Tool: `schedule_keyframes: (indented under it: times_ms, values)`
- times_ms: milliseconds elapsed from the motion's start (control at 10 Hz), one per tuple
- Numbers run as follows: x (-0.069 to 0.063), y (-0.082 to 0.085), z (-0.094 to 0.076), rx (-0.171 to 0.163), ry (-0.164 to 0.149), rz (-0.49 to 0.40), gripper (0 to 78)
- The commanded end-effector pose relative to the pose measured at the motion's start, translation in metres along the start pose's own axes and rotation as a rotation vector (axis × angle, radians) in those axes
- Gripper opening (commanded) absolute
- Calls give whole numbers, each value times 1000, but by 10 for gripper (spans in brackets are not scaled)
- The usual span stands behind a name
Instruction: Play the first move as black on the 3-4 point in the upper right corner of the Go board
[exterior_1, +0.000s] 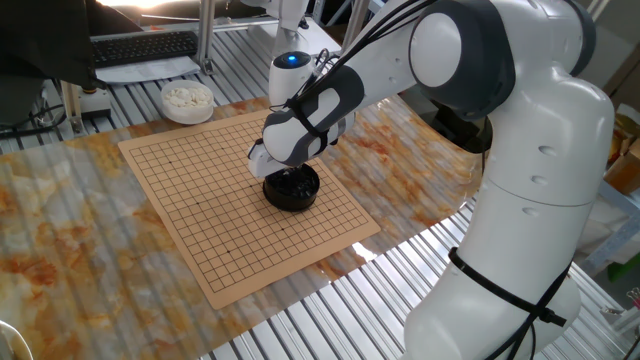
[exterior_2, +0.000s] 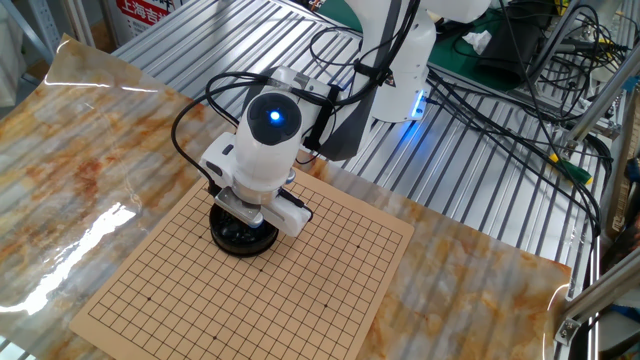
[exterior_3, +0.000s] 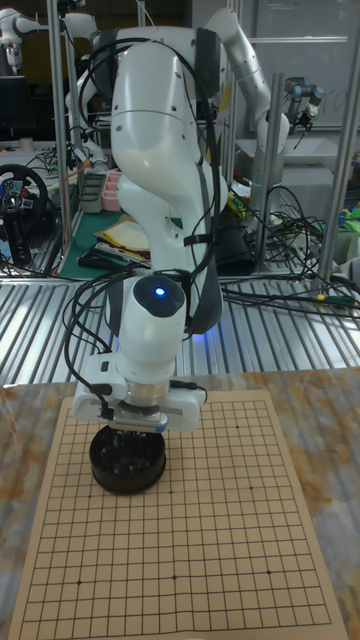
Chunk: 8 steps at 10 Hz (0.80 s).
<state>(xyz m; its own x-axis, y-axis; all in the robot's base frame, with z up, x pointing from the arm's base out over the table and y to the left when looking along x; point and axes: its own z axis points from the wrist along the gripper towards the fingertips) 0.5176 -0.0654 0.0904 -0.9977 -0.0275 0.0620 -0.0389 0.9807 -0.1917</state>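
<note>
**A:** How far along is the move?

**B:** Early, I'd judge. The Go board (exterior_2: 250, 290) shows bare grid lines wherever it can be seen, with no stone on any crossing. The pincer (exterior_3: 128, 432) is directly over the black bowl (exterior_1: 291, 191) and dipped into its mouth, so this looks like the fetching step. Lifting out, carrying and setting a stone down all remain.

**B:** The black stones (exterior_3: 125, 455) are just below the pincer, a dark glossy heap inside the bowl.

**A:** Has it got hold of one?

**B:** I cannot tell. The fingers are swallowed by the bowl's rim and by the wrist housing above them in all three views. Black stones against a black bowl give no contrast either, so neither the gap between the fingers nor a stone between them can be made out.

**A:** And the target?

**B:** The 3-4 point (exterior_3: 265, 447) is an unmarked crossing well off to the side of the pincer, towards the board's far corner in the tall fixed view. Which corner counts as upper right depends on where the player sits, so that is my reading, not a certainty.

**A:** Anything else nearby?

**B:** A white bowl of white stones (exterior_1: 187, 99) lies well beyond the pincer, off the board's far corner in one fixed view. It is out of view in the other two.
</note>
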Motion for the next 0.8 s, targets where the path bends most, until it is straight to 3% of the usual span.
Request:
schedule_keyframes:
  times_ms: [100, 400, 800]
  values:
    - [6, -2, -37, -111, 65, 53, 11]
    - [20, 6, -42, -109, 32, 78, 11]
    - [25, 3, -50, -112, 34, 69, 11]
